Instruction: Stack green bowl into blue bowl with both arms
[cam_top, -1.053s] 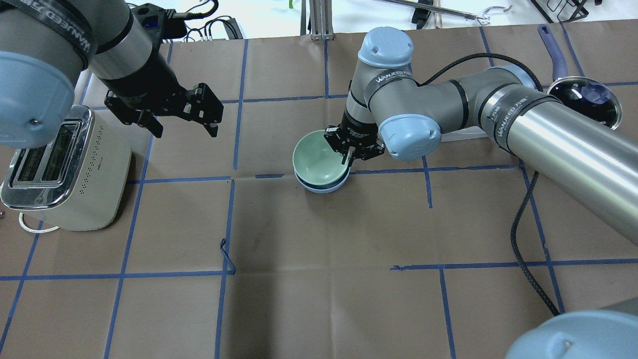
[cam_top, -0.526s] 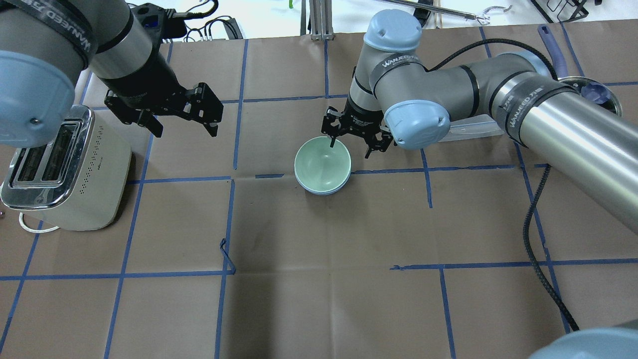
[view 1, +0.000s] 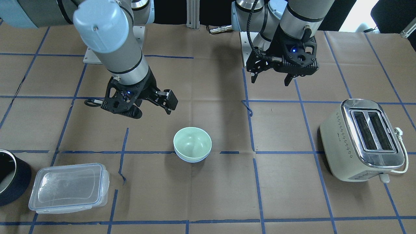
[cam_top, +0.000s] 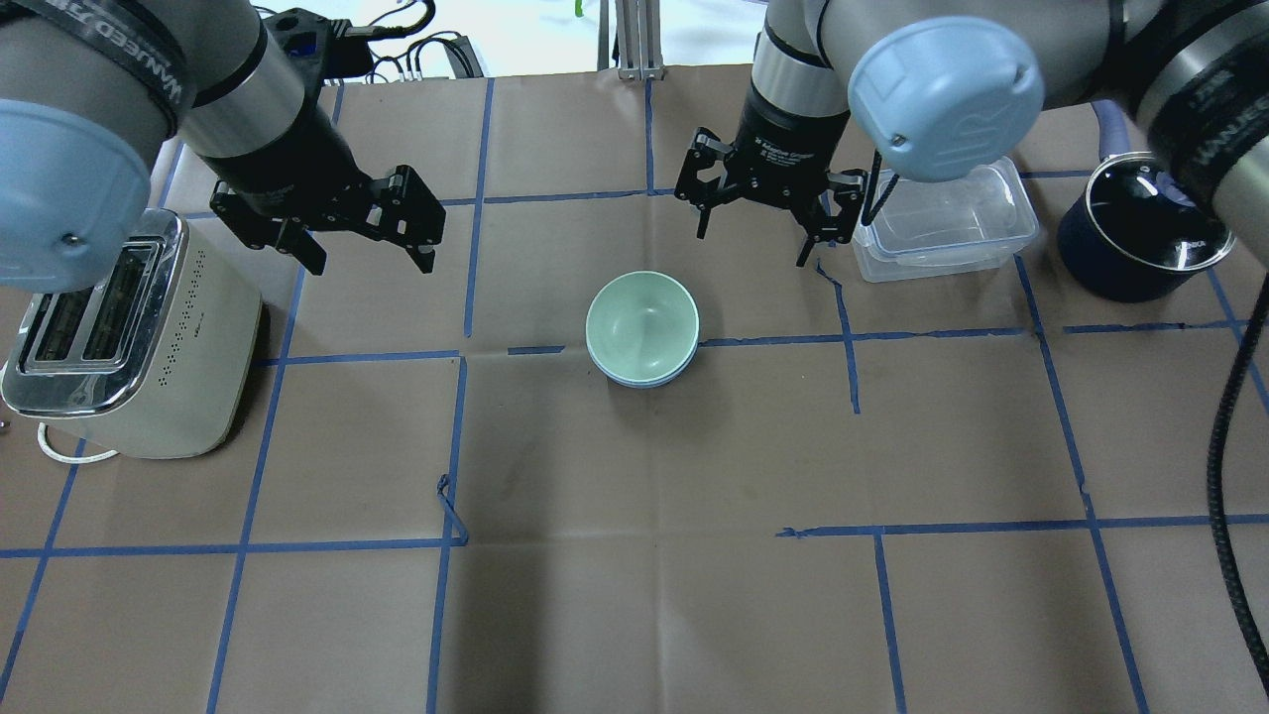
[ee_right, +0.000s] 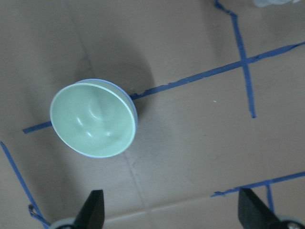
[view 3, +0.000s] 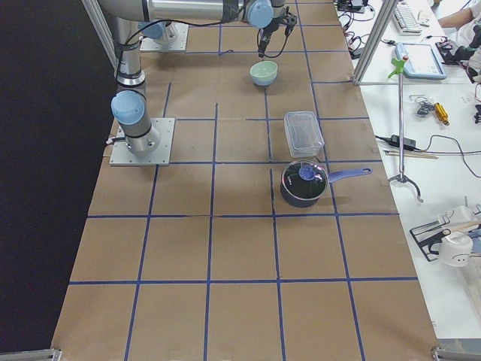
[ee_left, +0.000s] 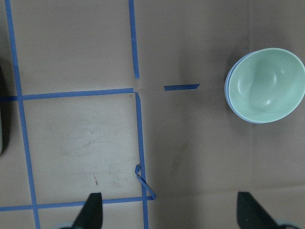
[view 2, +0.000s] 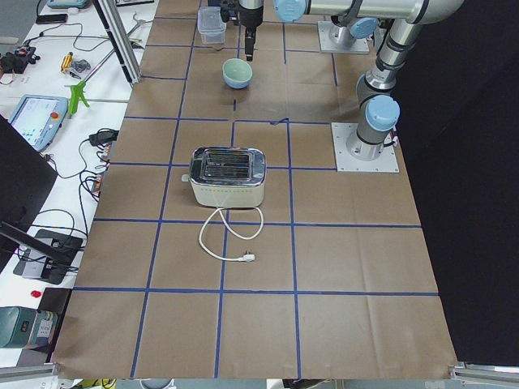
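The green bowl (cam_top: pixel 641 319) sits nested inside the blue bowl (cam_top: pixel 640 381) at the table's middle; only a thin blue rim shows under it. The pair also shows in the front view, green bowl (view 1: pixel 192 141) over blue bowl (view 1: pixel 191 160). My right gripper (cam_top: pixel 750 244) hangs open and empty above the table, beyond and to the right of the bowls, touching nothing. My left gripper (cam_top: pixel 372 264) is open and empty, high up to the left of the bowls, near the toaster. The right wrist view shows the green bowl (ee_right: pixel 93 119) above the left one of the open fingers.
A cream toaster (cam_top: pixel 129 327) stands at the left edge with its cord. A clear plastic container (cam_top: pixel 942 223) and a dark navy pot (cam_top: pixel 1130 233) stand at the back right, just beside my right arm. A black cable (cam_top: pixel 1224 426) hangs at the right.
My right gripper let go of the green bowl's rim, opened, and rose away toward the far right. The green bowl settled level in the blue bowl. The left arm has not moved.
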`<action>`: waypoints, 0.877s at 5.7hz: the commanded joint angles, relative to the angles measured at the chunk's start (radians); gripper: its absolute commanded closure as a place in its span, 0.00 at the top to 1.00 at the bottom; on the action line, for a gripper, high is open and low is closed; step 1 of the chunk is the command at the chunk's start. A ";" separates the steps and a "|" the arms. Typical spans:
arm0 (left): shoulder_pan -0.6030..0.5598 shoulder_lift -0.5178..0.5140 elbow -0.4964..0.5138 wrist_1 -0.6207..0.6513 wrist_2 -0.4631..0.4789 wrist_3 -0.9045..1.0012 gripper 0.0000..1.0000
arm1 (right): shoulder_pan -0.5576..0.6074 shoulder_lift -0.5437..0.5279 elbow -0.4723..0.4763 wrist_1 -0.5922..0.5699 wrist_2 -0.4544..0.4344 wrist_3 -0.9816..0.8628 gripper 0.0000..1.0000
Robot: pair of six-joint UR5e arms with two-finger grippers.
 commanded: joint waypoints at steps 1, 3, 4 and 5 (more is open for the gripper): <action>0.020 0.004 0.001 -0.024 0.004 0.001 0.98 | -0.084 -0.126 -0.002 0.142 -0.122 -0.194 1.00; 0.024 0.007 0.002 -0.050 0.039 0.033 0.98 | -0.121 -0.146 0.004 0.181 -0.128 -0.218 1.00; 0.023 0.007 0.002 -0.047 0.042 0.032 0.98 | -0.121 -0.146 0.004 0.181 -0.126 -0.218 1.00; 0.023 0.014 0.002 -0.047 0.041 0.032 0.98 | -0.121 -0.146 0.006 0.181 -0.125 -0.219 1.00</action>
